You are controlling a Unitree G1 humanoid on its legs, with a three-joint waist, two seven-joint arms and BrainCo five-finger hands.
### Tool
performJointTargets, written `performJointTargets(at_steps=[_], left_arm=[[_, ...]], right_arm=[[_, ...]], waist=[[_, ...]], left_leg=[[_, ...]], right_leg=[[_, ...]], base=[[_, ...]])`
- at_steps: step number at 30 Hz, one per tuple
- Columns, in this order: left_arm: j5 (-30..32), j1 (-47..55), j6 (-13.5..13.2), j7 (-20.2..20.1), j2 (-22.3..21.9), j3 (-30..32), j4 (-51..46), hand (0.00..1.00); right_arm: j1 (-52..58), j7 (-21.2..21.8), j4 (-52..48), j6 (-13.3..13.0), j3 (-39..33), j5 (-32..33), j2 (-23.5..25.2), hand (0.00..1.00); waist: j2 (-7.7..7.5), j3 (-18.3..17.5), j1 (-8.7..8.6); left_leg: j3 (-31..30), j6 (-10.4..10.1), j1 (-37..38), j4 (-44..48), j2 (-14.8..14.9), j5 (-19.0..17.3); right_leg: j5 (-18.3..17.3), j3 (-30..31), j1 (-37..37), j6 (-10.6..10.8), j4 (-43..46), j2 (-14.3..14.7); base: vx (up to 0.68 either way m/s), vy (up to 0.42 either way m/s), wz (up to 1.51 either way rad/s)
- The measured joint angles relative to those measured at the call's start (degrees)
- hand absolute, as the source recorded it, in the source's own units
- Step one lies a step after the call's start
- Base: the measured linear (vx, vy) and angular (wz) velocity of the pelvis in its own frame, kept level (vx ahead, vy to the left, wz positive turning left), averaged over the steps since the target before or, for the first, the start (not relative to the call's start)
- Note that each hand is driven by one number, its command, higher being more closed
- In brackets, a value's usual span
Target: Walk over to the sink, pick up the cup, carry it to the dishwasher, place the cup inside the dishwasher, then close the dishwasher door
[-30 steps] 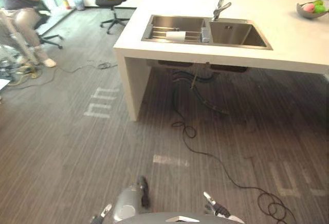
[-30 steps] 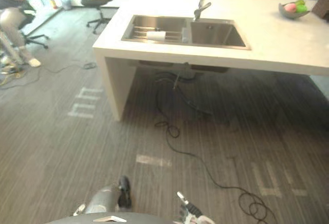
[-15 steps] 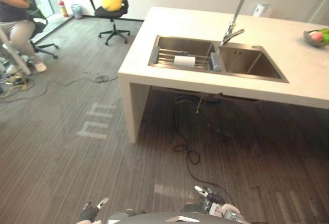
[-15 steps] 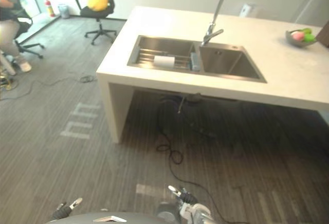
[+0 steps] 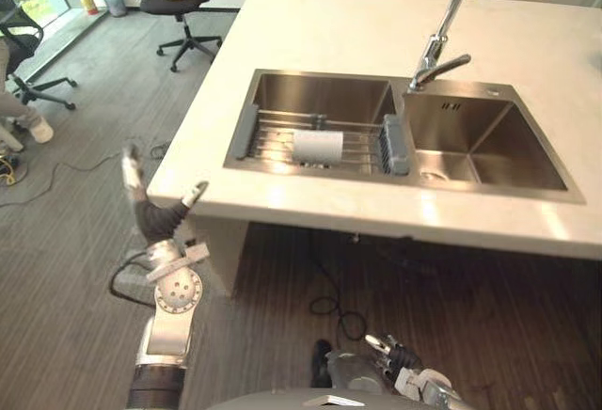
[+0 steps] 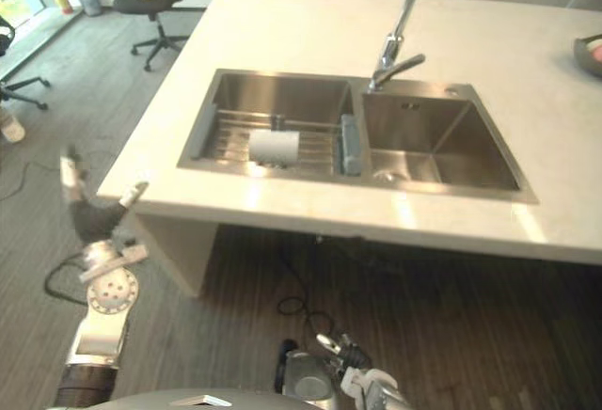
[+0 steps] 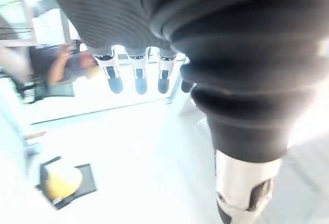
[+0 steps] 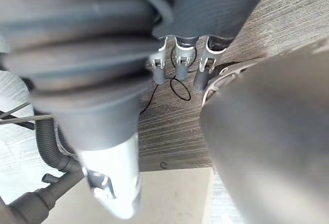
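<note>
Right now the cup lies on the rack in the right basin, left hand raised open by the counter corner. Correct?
No: the cup lies on the rack in the left basin, not the right, as the left eye view shows. The left hand is raised open by the counter corner.

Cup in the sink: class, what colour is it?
The cup is white, seen best in the left eye view.

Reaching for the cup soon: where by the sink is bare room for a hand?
The right steel basin is bare, as is the cream countertop left of the chrome tap. The left basin is crowded: a wire rack spans it, with the white cup lying on it.
</note>
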Motion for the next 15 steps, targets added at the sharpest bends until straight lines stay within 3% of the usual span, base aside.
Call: performJointTargets(at_steps=[2, 3, 6, 7, 8, 9, 10, 11, 13, 15], left_arm=[[3.34, 0.11, -1.50, 3.07, 0.04, 0.65, -3.77, 0.00], [5.61, 0.19, -2.56, 4.90, 0.10, 1.60, -4.95, 0.00], [8.83, 0.05, -3.88, 6.67, 0.59, 3.42, -6.92, 0.00], [9.98, -0.40, -3.92, 6.76, 0.92, 3.62, -7.12, 0.00], [10.00, -0.81, -3.89, 5.82, 0.82, 3.05, -7.07, 0.00], [10.00, -0.97, -3.89, 5.14, 1.19, 2.55, -7.02, 0.00], [10.21, -0.82, -3.70, 3.42, 3.03, 1.88, -6.49, 0.00], [11.07, -0.82, -3.65, 1.72, 4.22, 0.66, -6.74, 0.00], [12.54, -0.73, -3.63, -0.88, 5.38, -1.67, -6.82, 0.00], [13.10, -0.73, -3.64, -3.80, 6.14, -3.97, -6.95, 0.00]], right_arm=[[0.95, -1.07, 0.01, 0.74, 2.18, 0.97, -0.10, 0.00], [1.39, -2.10, 0.09, 1.31, 2.94, 2.07, -0.25, 0.00], [0.91, -2.30, 0.93, 1.49, 4.04, 2.86, -0.29, 0.00], [0.53, -2.34, 1.31, 1.37, 4.12, 2.88, 0.00, 0.00], [0.77, -2.17, 1.11, 1.41, 4.00, 2.74, -0.41, 0.00], [0.71, -2.14, 1.17, 1.24, 3.70, 2.57, -0.75, 0.00], [0.42, -2.38, 1.91, 1.01, 3.52, 1.87, 0.63, 0.00], [0.77, -2.23, 2.00, 1.02, 3.49, 1.86, 1.87, 0.00], [1.11, -2.24, 2.01, 0.98, 3.37, 1.82, 2.60, 0.00], [1.26, -2.29, 2.22, 1.05, 3.35, 1.83, 2.80, 0.00]], waist=[[-0.43, 0.30, 1.47], [-0.75, 0.17, 2.25], [-0.56, -0.05, 3.44], [-0.53, -0.08, 3.68], [0.45, -0.90, 3.20], [1.42, -1.48, 2.88], [-1.58, -2.37, 2.23], [-2.99, -3.14, 2.17], [-4.57, -4.11, 2.37], [-4.93, -4.42, 2.26]], left_leg=[[2.05, 1.83, -5.83, 9.64, 2.13, -1.28], [3.72, 3.21, -8.92, 9.29, 2.62, -2.47], [7.19, 5.63, -12.65, -4.04, 1.78, -4.15], [7.40, 6.36, -12.67, -16.67, -0.26, -2.86], [6.63, 7.08, -11.14, -31.34, -2.48, 6.09], [5.98, 7.36, -10.84, -35.35, -3.22, 9.32], [7.07, 8.03, -8.22, -39.10, -5.29, 11.39], [7.76, 8.21, -5.35, -44.57, -6.67, 12.30], [8.95, 8.51, -2.40, -50.10, -8.13, 14.07], [9.38, 8.57, -0.86, -52.53, -8.66, 14.45]], right_leg=[[-1.11, 0.38, 6.25, -0.47, -3.16, 0.77], [-1.17, 1.05, 9.57, -0.44, -5.82, 0.66], [-0.60, 4.02, 13.10, 0.61, -9.63, -0.18], [-1.08, 5.72, 13.54, 1.62, -9.35, -0.98], [-2.22, 6.63, 13.64, 3.36, -8.68, -0.67], [-2.86, 7.43, 13.40, 4.07, -8.28, -0.30], [-3.92, 8.09, 12.99, 4.59, -7.24, -3.06], [-4.17, 9.02, 12.72, 4.97, -6.76, -4.17], [-4.24, 10.18, 12.59, 5.11, -6.71, -5.39], [-4.01, 10.99, 12.80, 5.26, -6.66, -5.67]], base=[[0.13, -0.147, -0.29], [0.03, -0.102, -0.39], [-0.05, -0.037, -0.60], [0.14, 0.066, -0.58], [0.22, 0.137, -0.49], [0.33, 0.164, -0.25], [0.32, 0.201, -0.19], [0.32, 0.162, -0.13], [0.25, 0.116, -0.15], [0.18, 0.070, -0.14]])
